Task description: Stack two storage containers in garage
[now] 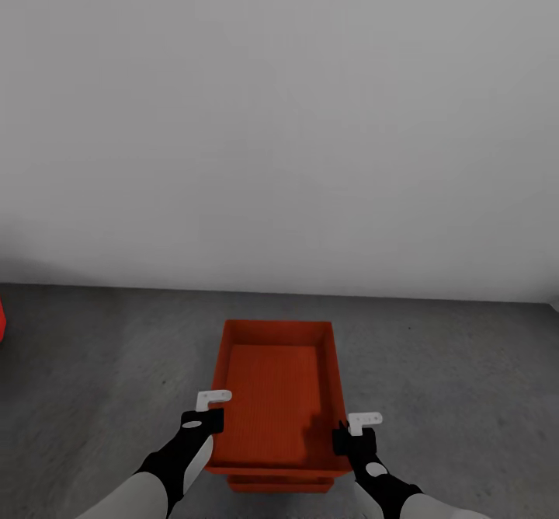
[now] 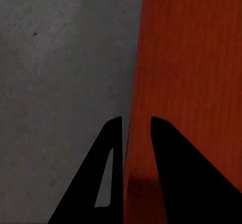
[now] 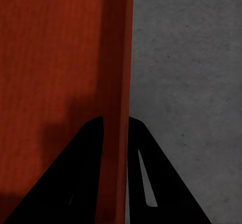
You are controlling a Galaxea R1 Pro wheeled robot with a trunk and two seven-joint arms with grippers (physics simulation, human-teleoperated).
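Two grippers, left [image 1: 218, 416] and right [image 1: 342, 431], astride container [image 1: 276, 395] walls

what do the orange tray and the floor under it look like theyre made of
Tray: probably molded plastic, matte orange-red, with thin walls and a finely ribbed base; as a render, it stays a guess. Floor: looks like concrete, dark grey, matte and faintly mottled with small specks, no seams visible.

Below me the floor [image 1: 466, 379] is dark grey, mottled concrete, running up to a plain white wall [image 1: 279, 115] at twelve o'clock. Directly on it, dead ahead, sits an orange-red storage container [image 1: 279, 485], with a second container [image 1: 279, 395] over it.
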